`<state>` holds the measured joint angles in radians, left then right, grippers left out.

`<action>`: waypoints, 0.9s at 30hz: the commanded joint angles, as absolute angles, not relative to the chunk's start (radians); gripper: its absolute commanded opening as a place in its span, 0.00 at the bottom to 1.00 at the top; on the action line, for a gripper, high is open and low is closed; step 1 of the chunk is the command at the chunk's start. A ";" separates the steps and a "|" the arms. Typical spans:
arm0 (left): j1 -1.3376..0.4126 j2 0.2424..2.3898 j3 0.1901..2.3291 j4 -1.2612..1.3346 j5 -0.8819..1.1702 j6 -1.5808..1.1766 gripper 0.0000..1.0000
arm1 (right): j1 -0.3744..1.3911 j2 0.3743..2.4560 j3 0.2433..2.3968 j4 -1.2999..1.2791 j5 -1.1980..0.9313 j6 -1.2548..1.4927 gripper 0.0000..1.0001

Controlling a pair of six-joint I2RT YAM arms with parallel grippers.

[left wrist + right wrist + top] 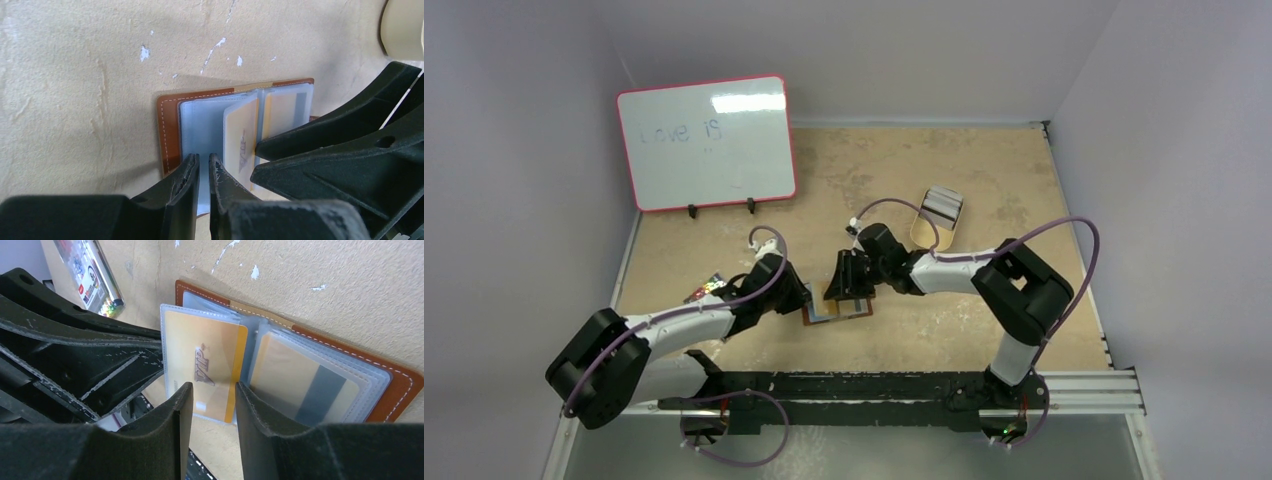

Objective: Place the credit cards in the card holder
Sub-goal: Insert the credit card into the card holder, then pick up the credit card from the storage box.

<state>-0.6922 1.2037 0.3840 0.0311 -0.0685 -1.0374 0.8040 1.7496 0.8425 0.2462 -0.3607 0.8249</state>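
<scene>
A: Nearest the lens, left wrist view: left tool point(204, 161), fingers pressed almost together, holding nothing, right beside a clear sleeve point(200, 125).

B: Confirmed. Sleeve part of the card holder point(167, 125)?

A: Yes. Brown leather, white stitching, lying open and flat on the bench point(75, 75), clear sleeves fanned up from the spine.

B: Right tool point(214, 390)?

A: Spread. Fingers apart, straddling the near edge of a sleeve carrying a gold card point(200, 355) marked VIP. Cannot tell whether either pad is touching it.

B: Other cards?

A: Second card point(300, 385), gold with a grey stripe, seated in the sleeves lying flat just beside the first.

B: Position from overhead?

A: Card holder near the middle of the bench, between the two tools, largely hidden beneath them. Tan tin point(936, 217) well apart, toward the far right, something pale and striped inside, too small to name. Colourful packet point(707, 290) on the bench near the left tool, on its left. Whiteboard point(707, 143) propped at the far left corner, faint writing on it.
</scene>
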 commanded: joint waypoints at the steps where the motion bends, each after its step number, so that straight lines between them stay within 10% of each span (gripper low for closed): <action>1: -0.689 1.164 0.396 0.005 -0.118 -1.026 0.12 | 0.808 1.714 0.818 0.315 -0.387 0.858 0.38; 13: -0.689 1.050 0.489 -0.233 -0.290 -1.002 0.15 | 0.794 1.631 0.843 0.242 -0.369 0.753 0.36; 27: -0.688 0.899 0.652 -0.425 -0.315 -0.891 0.60 | 0.714 1.561 1.206 -0.238 0.282 0.180 0.40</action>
